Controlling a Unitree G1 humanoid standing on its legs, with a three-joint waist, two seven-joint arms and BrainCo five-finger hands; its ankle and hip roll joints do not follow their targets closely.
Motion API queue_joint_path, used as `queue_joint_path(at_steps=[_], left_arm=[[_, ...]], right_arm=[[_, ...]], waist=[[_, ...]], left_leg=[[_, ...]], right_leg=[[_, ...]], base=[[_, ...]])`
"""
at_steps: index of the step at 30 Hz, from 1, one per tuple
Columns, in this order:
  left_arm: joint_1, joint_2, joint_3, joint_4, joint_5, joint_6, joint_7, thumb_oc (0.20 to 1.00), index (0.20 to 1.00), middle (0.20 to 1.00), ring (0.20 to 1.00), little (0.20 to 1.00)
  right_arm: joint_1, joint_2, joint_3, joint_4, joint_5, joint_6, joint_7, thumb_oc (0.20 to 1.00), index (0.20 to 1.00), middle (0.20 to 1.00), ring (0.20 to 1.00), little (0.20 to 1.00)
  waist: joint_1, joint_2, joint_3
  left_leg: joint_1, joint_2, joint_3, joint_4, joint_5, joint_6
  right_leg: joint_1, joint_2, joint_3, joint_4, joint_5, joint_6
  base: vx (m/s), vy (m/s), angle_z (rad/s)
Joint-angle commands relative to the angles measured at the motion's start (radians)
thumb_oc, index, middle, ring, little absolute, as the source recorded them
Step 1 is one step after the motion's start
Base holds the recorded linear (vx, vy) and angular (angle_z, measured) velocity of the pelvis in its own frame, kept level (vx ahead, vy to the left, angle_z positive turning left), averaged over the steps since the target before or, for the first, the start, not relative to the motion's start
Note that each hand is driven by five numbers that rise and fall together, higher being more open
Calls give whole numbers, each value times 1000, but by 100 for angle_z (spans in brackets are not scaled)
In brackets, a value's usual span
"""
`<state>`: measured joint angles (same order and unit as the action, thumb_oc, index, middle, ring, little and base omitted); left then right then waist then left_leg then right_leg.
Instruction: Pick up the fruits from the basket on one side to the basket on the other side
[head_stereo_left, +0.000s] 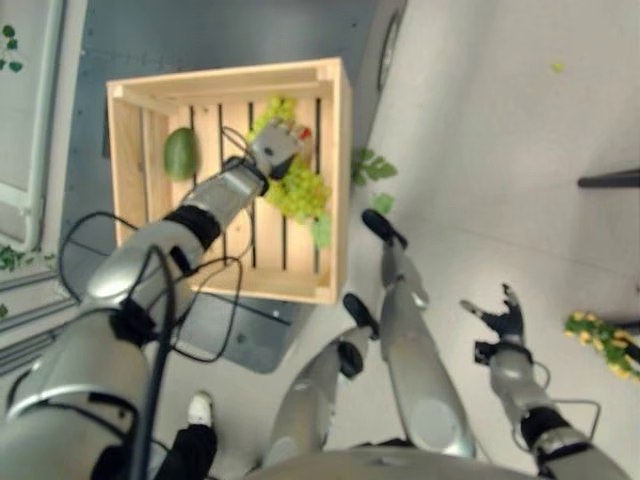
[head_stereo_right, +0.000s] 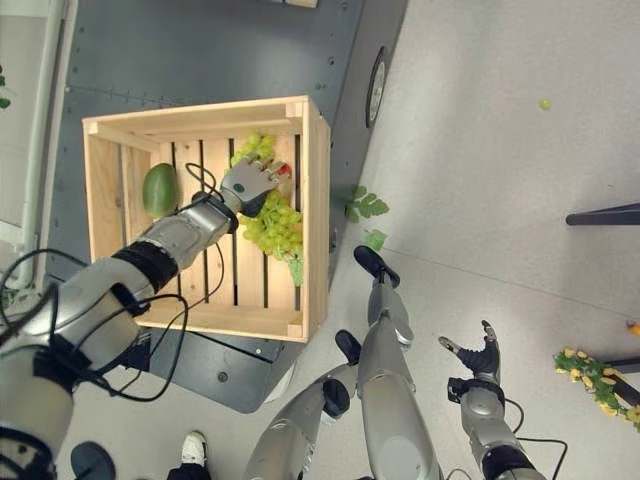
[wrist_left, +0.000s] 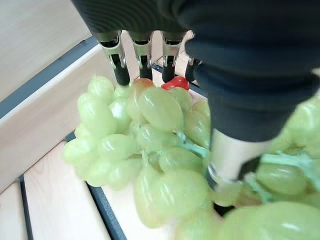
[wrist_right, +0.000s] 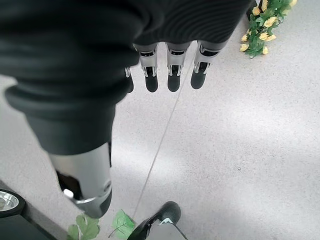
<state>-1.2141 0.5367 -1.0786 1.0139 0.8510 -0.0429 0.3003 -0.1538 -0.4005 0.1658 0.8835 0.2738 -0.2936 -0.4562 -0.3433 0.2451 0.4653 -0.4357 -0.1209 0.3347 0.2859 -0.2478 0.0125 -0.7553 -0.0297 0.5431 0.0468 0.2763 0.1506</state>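
Observation:
A wooden crate (head_stereo_left: 337, 180) stands on a dark metal plate and holds a bunch of green grapes (head_stereo_left: 298, 190), an oval green fruit (head_stereo_left: 180, 153) at its left wall and a small red fruit (wrist_left: 175, 82) beyond the grapes. My left hand (head_stereo_left: 275, 148) hovers right over the grapes with straight fingers (wrist_left: 120, 65); its thumb dips beside the bunch (wrist_left: 150, 135), starting to close on it. Low on the right, above bare floor, my right hand (head_stereo_left: 503, 318) is open with its fingers spread.
Yellow flowers with green leaves (head_stereo_left: 600, 342) lie on the floor right of the right hand. Loose green leaves (head_stereo_left: 372, 168) lie beside the crate's right wall. A dark bar (head_stereo_left: 610, 180) juts in at the right edge. A person's white shoe (head_stereo_left: 200, 408) shows bottom left.

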Motion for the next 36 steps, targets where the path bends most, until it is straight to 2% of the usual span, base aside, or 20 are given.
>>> queue_joint_path(at_steps=[1, 8, 17, 22, 26, 28, 30, 36], left_arm=[[40, 25, 32, 103, 65, 12, -43, 200, 200, 200, 200, 200], [96, 32, 62, 121, 75, 24, -29, 200, 200, 200, 200, 200], [126, 61, 74, 109, 76, 29, -21, 200, 200, 200, 200, 200], [135, 74, 103, 65, 28, 24, -7, 200, 200, 200, 200, 200], [112, 65, 140, 28, -49, 21, -1, 200, 200, 200, 200, 200], [106, 57, 205, -57, -167, 3, 15, 200, 200, 200, 200, 200], [119, 57, 245, -115, -228, -3, 22, 200, 200, 200, 200, 200], [262, 107, 380, -345, -385, -54, 15, 200, 200, 200, 200, 200]], right_arm=[[-8, -53, 16, -75, -1, -29, -28, 1000, 1000, 1000, 1000, 1000], [-8, -56, 14, -82, -7, -30, -41, 1000, 1000, 1000, 1000, 1000], [-22, -58, 22, -83, -14, -30, -49, 1000, 1000, 1000, 1000, 1000], [-28, -54, 18, -76, -8, -34, -55, 1000, 1000, 1000, 1000, 1000], [-23, -53, 14, -73, -8, -36, -60, 1000, 1000, 1000, 1000, 1000], [-10, -46, 3, -68, -3, -39, -64, 1000, 1000, 1000, 1000, 1000], [0, -40, -8, -61, 2, -42, -69, 1000, 1000, 1000, 1000, 1000], [44, -18, -47, -72, 17, -44, -56, 1000, 1000, 1000, 1000, 1000]], waist=[[-68, 11, 55], [-72, -9, 55], [-63, -16, 55], [-50, -16, 55], [-44, -14, 55], [-32, -12, 55], [-23, -12, 55], [7, -9, 44]], left_leg=[[-171, 80, -19, 95, 56, -56], [-183, 90, -15, 108, 56, -58], [-190, 94, -20, 110, 61, -60], [-193, 91, -26, 109, 65, -60], [-193, 90, -34, 107, 71, -61], [-195, 88, -44, 107, 77, -62], [-192, 86, -51, 105, 80, -63], [-191, 79, -69, 101, 86, -63]], right_leg=[[92, 6, -54, -17, -97, 23], [83, 9, -59, -10, -97, 23], [83, 12, -63, -10, -97, 21], [85, 10, -70, -13, -98, 19], [89, 7, -74, -16, -97, 17], [94, 3, -80, -18, -99, 15], [99, 2, -86, -21, -100, 13], [110, -4, -96, -33, -101, 6]], base=[[-5, 5, -8], [1, 0, -13], [-4, -1, -3], [-6, -5, 2], [-2, -5, 1], [-19, -59, 8], [-15, -58, 25], [-6, -28, 13]])
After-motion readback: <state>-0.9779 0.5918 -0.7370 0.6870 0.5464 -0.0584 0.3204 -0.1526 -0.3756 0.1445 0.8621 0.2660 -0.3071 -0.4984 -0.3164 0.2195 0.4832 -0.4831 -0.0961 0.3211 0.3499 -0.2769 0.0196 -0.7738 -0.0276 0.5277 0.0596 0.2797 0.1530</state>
